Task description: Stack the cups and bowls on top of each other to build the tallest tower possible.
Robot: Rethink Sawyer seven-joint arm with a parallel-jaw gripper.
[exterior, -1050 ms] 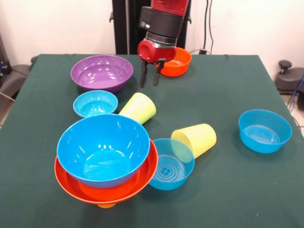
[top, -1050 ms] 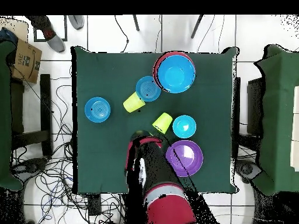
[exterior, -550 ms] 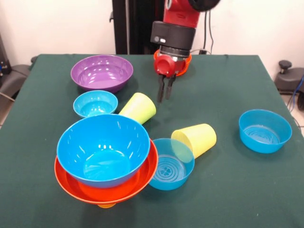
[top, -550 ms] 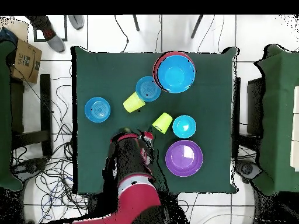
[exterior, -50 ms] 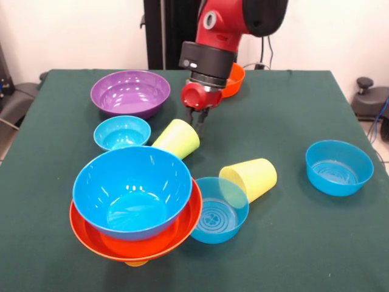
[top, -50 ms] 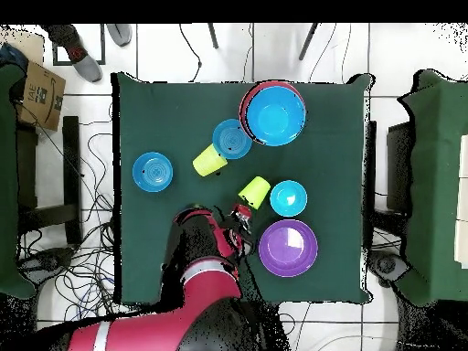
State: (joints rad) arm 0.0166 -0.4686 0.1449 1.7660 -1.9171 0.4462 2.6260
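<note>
My gripper (exterior, -50 ms: 195,120) hangs open and empty just behind the lime green cup (exterior, -50 ms: 177,139), which lies on its side; its fingertips are close to the cup's far end. In the overhead view the gripper (top, -50 ms: 242,214) sits right beside that cup (top, -50 ms: 254,191). The pale yellow cup (exterior, -50 ms: 249,178) also lies on its side, touching a medium blue bowl (exterior, -50 ms: 216,210). The tower stands at the near left: a large blue bowl (exterior, -50 ms: 132,190) nested in a large orange bowl (exterior, -50 ms: 179,231), with an orange cup (exterior, -50 ms: 136,263) just showing underneath.
A large purple bowl (exterior, -50 ms: 130,92) and a small blue bowl (exterior, -50 ms: 121,132) stand left of the gripper. A small orange bowl (exterior, -50 ms: 234,80) is partly hidden behind the arm. Another medium blue bowl (exterior, -50 ms: 338,167) stands alone at the right.
The gripper swung right over the past second, then came back left and lower, ending at the lime green cup. No cup or bowl has moved.
</note>
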